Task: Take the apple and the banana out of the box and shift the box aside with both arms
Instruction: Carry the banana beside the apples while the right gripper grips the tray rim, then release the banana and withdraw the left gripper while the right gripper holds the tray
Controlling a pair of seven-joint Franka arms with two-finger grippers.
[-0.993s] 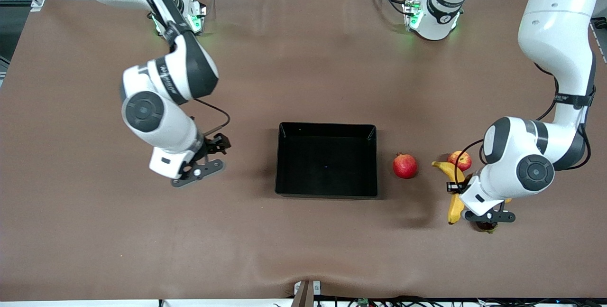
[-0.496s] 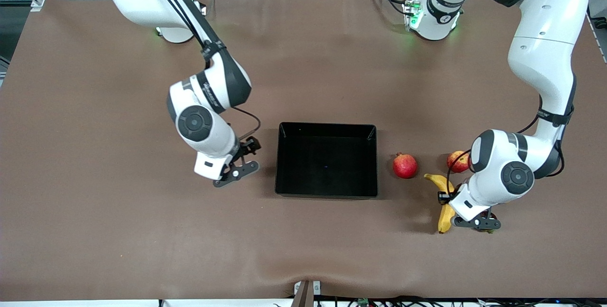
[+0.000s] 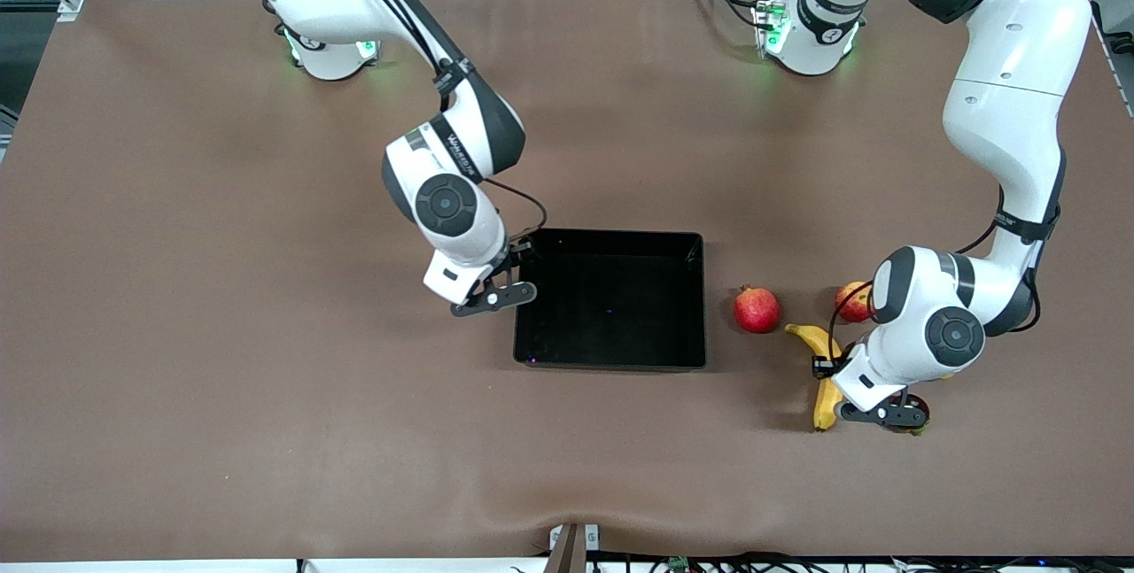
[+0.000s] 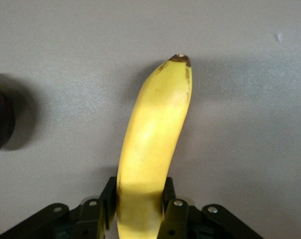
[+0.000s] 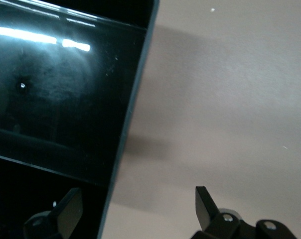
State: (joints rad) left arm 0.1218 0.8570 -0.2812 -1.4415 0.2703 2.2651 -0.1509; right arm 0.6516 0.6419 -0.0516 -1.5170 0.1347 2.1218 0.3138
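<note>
While the black tray (image 3: 610,298) sits near the middle of the brown table (image 3: 177,334), both arms are down at work around it. Taking the tray as the landmark, the right gripper (image 3: 507,282) is at the tray's wall on the right arm's side. Its fingers are spread wide and straddle that wall: in the right wrist view one finger (image 5: 71,211) is over the glossy tray floor (image 5: 51,99) and the other (image 5: 206,204) over the bare table, with the wall's rim running between them. Nothing is pinched there.

Toward the left arm's end of the table from the tray, a red pomegranate (image 3: 757,309) with a crown tip stands just beside the tray wall. Further toward that end lies the yellow banana (image 3: 824,369), and the red-and-yellow apple (image 3: 852,302) sits near the banana's stem end, partly hidden by the left arm. The left gripper (image 3: 873,400) is low over the banana. In the left wrist view its fingers (image 4: 171,209) sit against both sides of the banana (image 4: 153,144), whose brown-tipped end points away from the gripper along the table. A dark rounded fruit (image 4: 0,119) shows at the edge of that view; what it is cannot be told.

The tray itself holds no fruit.
</note>
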